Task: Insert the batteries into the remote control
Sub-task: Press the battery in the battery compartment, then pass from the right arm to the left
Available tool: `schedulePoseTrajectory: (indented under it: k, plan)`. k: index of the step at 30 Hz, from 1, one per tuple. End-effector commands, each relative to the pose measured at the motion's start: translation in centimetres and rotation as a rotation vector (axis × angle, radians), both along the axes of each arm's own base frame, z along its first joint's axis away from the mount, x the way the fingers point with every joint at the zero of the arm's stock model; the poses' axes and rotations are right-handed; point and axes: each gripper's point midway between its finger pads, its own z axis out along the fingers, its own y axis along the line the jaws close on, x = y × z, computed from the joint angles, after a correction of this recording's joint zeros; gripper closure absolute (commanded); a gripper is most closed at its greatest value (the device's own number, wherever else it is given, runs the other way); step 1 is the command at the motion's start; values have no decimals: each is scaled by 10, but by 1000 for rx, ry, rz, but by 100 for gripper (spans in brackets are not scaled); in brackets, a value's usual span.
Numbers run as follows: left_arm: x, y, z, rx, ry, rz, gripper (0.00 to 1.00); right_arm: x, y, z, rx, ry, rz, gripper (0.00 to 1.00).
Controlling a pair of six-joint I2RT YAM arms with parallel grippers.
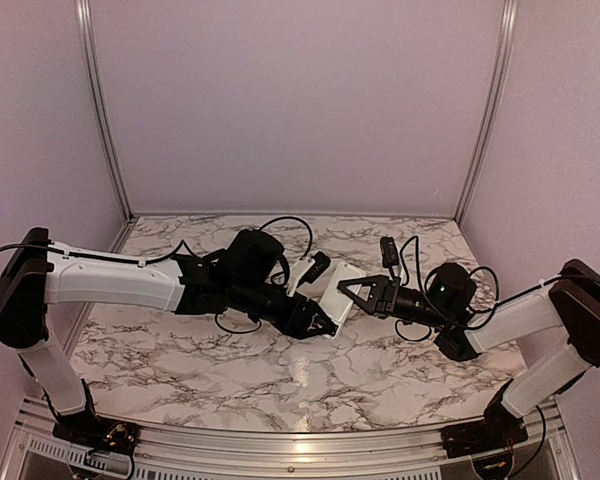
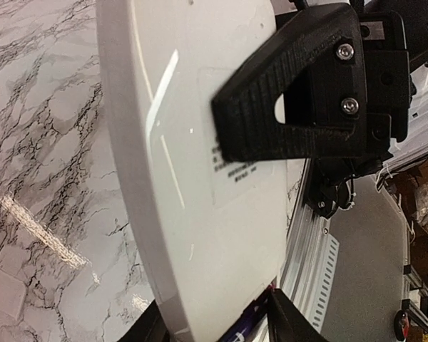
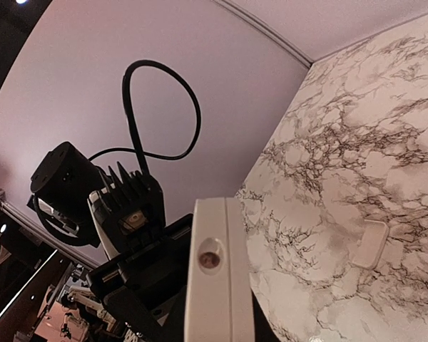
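Observation:
The remote control (image 1: 338,288) is held off the table between both arms, tilted. In the left wrist view its plain white back (image 2: 192,164) fills the frame, its lower end between my left gripper's (image 2: 217,331) black fingers. My right gripper's (image 1: 350,292) finger (image 2: 292,92) lies flat against that back. In the right wrist view the remote's end edge with its small lens (image 3: 209,258) stands between my right gripper's (image 3: 214,329) jaws. A dark blue battery (image 2: 251,324) shows by the left finger.
A small white cover plate (image 3: 371,244) lies flat on the marble table (image 1: 180,350); it also shows in the left wrist view (image 2: 1,288). The aluminium rail of the table's edge (image 2: 310,249) runs well away from the remote. Cables loop above the left wrist (image 3: 160,107).

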Motion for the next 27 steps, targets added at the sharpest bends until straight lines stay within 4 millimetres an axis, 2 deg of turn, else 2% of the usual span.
schedulePoseTrajectory:
  k: [1,4,7,8,12,15,19,24,27]
  plan:
    - [16,5,-18,81,-8,70,56,-5,4,32,61,-68,21,100]
    - [18,7,-21,106,-18,82,54,-5,3,31,60,-65,17,100]
    - [21,9,-19,113,-38,86,45,-2,-1,28,53,-58,1,100]
    - [21,10,-16,109,-50,82,41,-1,-3,26,49,-54,-4,100]
    - [28,21,0,86,-114,87,13,3,-11,16,30,-33,-28,100]
    - [43,37,6,91,-154,120,1,6,-18,5,-4,-9,-50,100]
    - [55,48,3,123,-171,122,1,10,-21,-8,-54,10,-75,100]
    - [55,33,9,76,-176,110,10,17,-23,-22,-90,53,-111,100]
    - [54,19,17,67,-215,136,8,23,-26,-32,-123,91,-150,100]
